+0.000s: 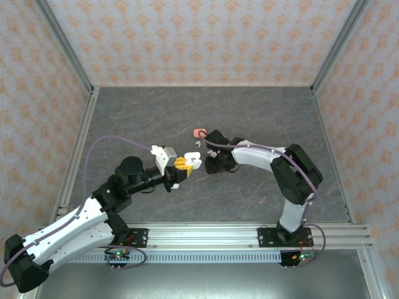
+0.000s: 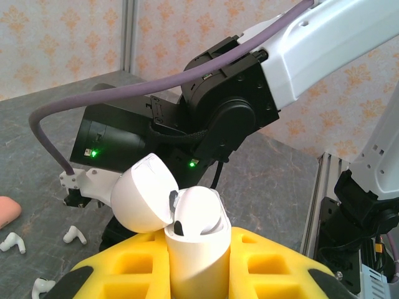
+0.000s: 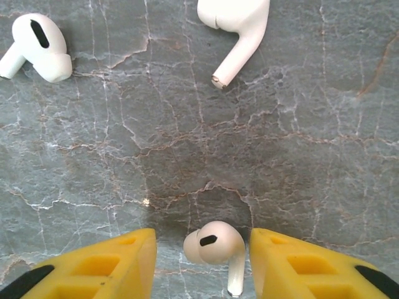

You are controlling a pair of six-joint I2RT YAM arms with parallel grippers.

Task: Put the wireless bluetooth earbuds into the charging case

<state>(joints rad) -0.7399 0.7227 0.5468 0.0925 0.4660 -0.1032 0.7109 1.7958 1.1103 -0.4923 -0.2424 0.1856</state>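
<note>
Picking-up step: right gripper (image 3: 199, 249), jaws apart, straddling one white earbud (image 3: 212, 244) on the table (image 3: 299, 162), untouched; left gripper (image 2: 196, 265) clamped on the open charging case (image 2: 190, 230), just left; next, probably: close, lift, seat stem-first.

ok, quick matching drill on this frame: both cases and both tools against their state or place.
Things:
1. white case
2. coral case
3. left tool
4. right tool

States or places:
A. lying on the table, beyond both arms
B. lid open, gripped
C. open, straddling a white earbud
D. shut on a case

Pairs: 1-B, 2-A, 3-D, 4-C
</note>
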